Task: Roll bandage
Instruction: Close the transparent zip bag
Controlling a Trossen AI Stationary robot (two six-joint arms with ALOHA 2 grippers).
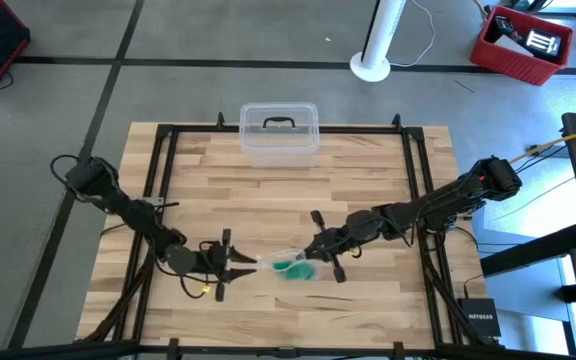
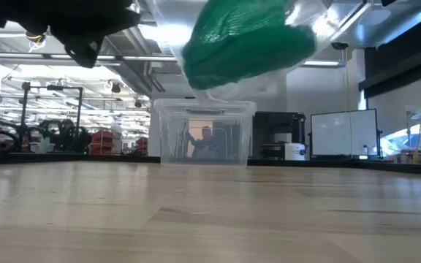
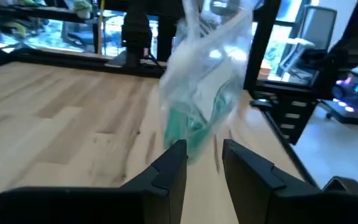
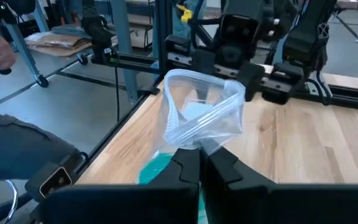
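The teal-green bandage (image 1: 293,268) sits bunched inside a crinkled clear plastic wrapper (image 1: 280,259), held up off the table near its front middle. It shows large in the low view (image 2: 247,40). My right gripper (image 4: 199,163) is shut on the wrapper from the right. My left gripper (image 3: 204,158) stands at the wrapper's left end with a gap between its fingers. The wrapper (image 3: 204,74) and the teal bandage (image 3: 191,134) hang just in front of that gap. My right gripper pinches the wrapper's open rim (image 4: 197,144) between its two shut fingers, coming level from the table's right. The wrapper's mouth stands open above the fingers, and the bandage (image 4: 156,169) hangs in it, clear of the table. My left gripper: I cannot tell whether it touches the wrapper.
A clear lidded plastic box (image 1: 279,132) stands at the table's far edge, middle. Black frame rails (image 1: 163,170) run along the table's sides. A person's sleeve (image 4: 17,149) shows beyond the table's near side. Bare wood lies between the grippers and the box.
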